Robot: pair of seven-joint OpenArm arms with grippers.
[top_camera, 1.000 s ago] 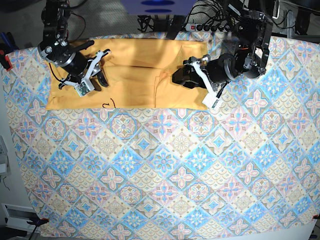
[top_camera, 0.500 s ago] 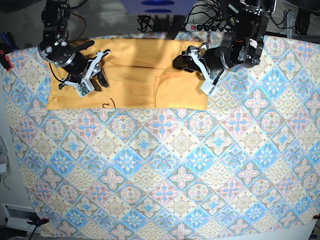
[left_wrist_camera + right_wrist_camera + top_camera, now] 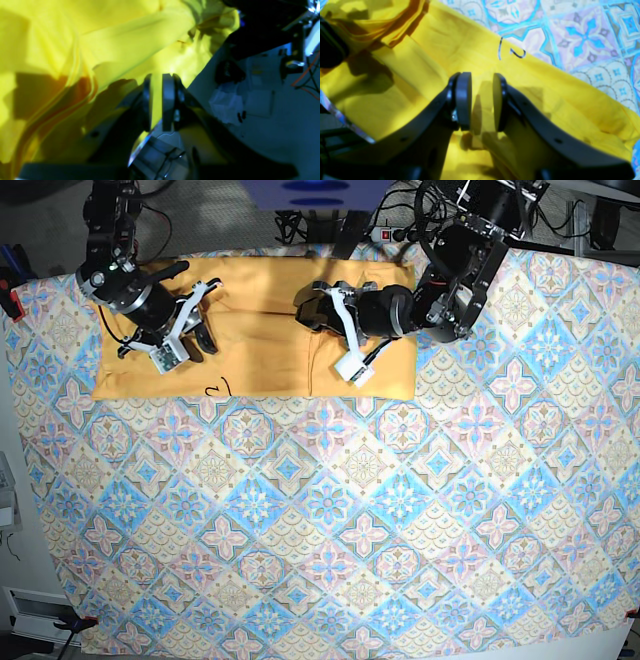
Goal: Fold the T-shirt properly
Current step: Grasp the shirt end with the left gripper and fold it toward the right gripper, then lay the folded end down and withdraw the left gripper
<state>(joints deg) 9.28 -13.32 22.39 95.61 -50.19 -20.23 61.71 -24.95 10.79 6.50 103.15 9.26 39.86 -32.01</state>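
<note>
Two end effectors on T-shirt (image 3: 260, 330) | left end effector (image 3: 156, 100) nearly closed above fabric

Surface: covered edge to edge by a tile-patterned tablecloth (image 3: 330, 520), blue, pink and cream medallions, lying flat. Directly on the cloth, at the far side: one yellow-orange T-shirt (image 3: 260, 330), spread as a wide rectangle, a vertical fold crease right of centre, black script marks (image 3: 217, 388) at its near edge.
</note>
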